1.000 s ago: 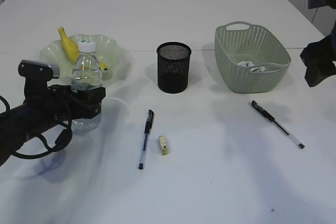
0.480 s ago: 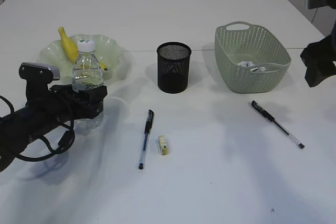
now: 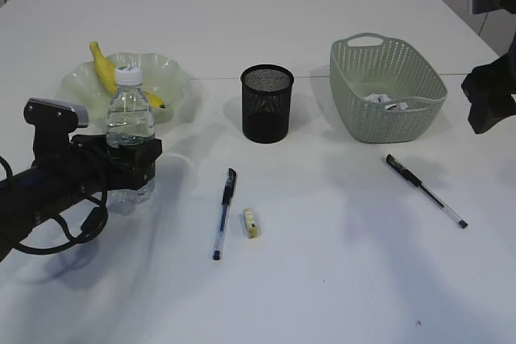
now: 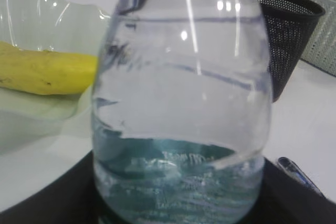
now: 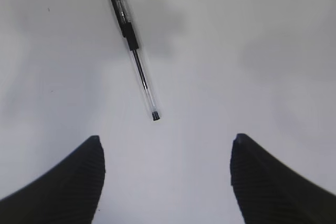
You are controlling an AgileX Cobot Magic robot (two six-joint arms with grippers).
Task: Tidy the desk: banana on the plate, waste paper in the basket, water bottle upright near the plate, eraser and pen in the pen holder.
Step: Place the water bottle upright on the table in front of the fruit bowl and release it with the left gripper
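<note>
Clear water bottle (image 3: 131, 133) stands upright just beside the plate (image 3: 173, 78), its lower half hidden by the left gripper (image 3: 133, 159) pinching it. Right gripper (image 5: 167, 156), fingers spread, hangs mostly out of frame above a pen (image 5: 135, 52).

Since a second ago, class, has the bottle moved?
Yes. The bottle has shifted slightly left and away from the pen holder, toward the front of the table.

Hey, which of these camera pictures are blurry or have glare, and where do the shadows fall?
Left wrist view: the water bottle fills the frame, soft and streaked with bright glints; the banana behind is blurred. Right wrist view: the pen is fairly sharp, with faint grey shadows on the table. Exterior view: even light, soft shadows beside the pen holder.
</note>
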